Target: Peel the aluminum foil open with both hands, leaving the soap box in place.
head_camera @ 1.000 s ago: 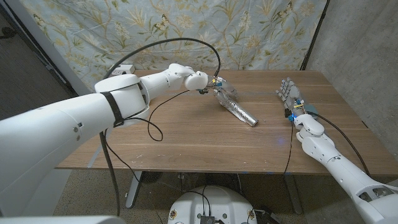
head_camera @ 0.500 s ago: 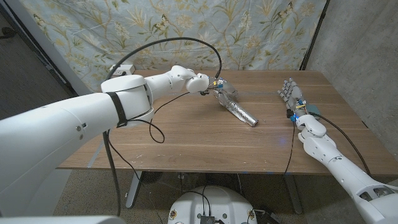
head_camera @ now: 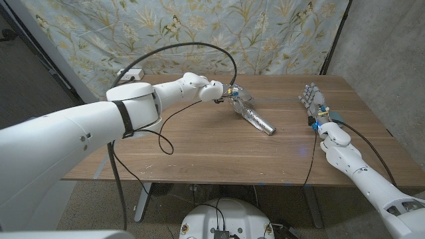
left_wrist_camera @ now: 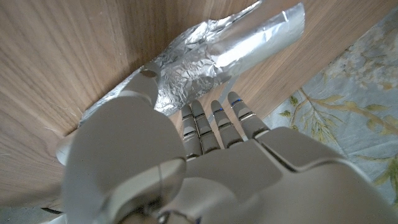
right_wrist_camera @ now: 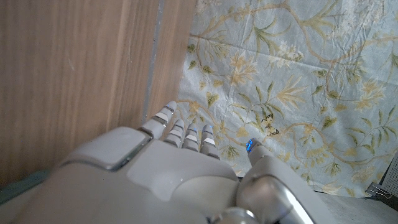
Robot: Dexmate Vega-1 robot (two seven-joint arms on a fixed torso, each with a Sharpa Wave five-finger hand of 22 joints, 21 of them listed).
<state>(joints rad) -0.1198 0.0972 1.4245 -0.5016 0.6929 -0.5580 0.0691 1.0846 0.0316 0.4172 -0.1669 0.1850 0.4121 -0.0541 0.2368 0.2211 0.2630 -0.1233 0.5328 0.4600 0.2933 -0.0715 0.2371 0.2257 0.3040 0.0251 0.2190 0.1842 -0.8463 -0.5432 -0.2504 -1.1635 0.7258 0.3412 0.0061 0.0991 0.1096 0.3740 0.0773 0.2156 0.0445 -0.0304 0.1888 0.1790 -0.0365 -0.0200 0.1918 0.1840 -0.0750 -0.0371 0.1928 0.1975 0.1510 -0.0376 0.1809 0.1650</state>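
A long bundle of crumpled aluminium foil lies slantwise at the middle of the wooden table; the soap box is hidden inside it. My left hand is at the foil's far end. In the left wrist view its thumb lies on the wrinkled foil and its fingers are stretched out straight by the foil's edge, not gripping it. My right hand stands upright at the table's right side, fingers apart, holding nothing, well away from the foil.
A black cable arcs over the table behind my left arm. A white box sits at the far left corner. A floral cloth hangs behind. A small teal object lies by my right wrist.
My left arm has shifted slightly towards the foil's far end. My right hand has drifted a little to the right. The foil bundle has stayed in place.
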